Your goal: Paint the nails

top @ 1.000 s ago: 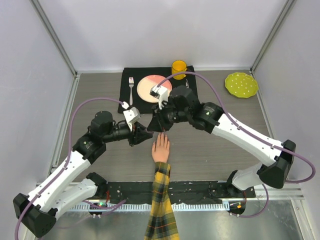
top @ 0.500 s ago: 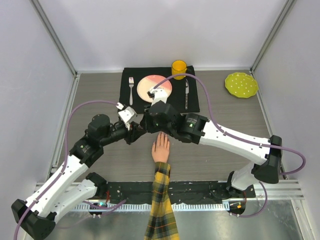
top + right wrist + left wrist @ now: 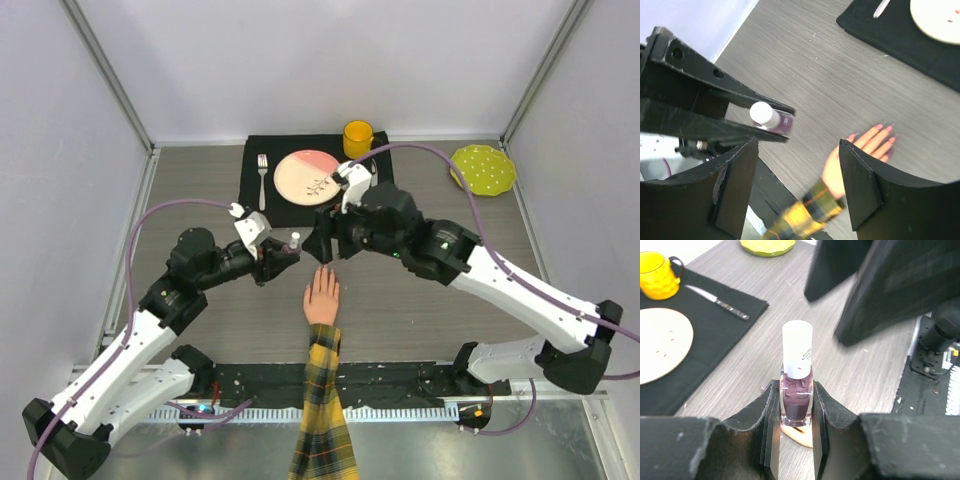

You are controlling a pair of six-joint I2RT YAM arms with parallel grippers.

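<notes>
From above, the nails (image 3: 322, 268) are too small to make out, and the sleeve (image 3: 322, 420) runs off the edge behind the wrist. In the left wrist view the hand (image 3: 800, 436) is only a peach sliver under the bottle (image 3: 797, 400). The left gripper (image 3: 796, 390), clamped on the bottle, hides the rest. Past the fingertips, the right gripper (image 3: 829, 315) is dark, blurred and cut by the top edge. In the right wrist view the sleeve is blurred, one black finger (image 3: 860, 185) covers the palm's edge, and the nails are mere pink specks.
</notes>
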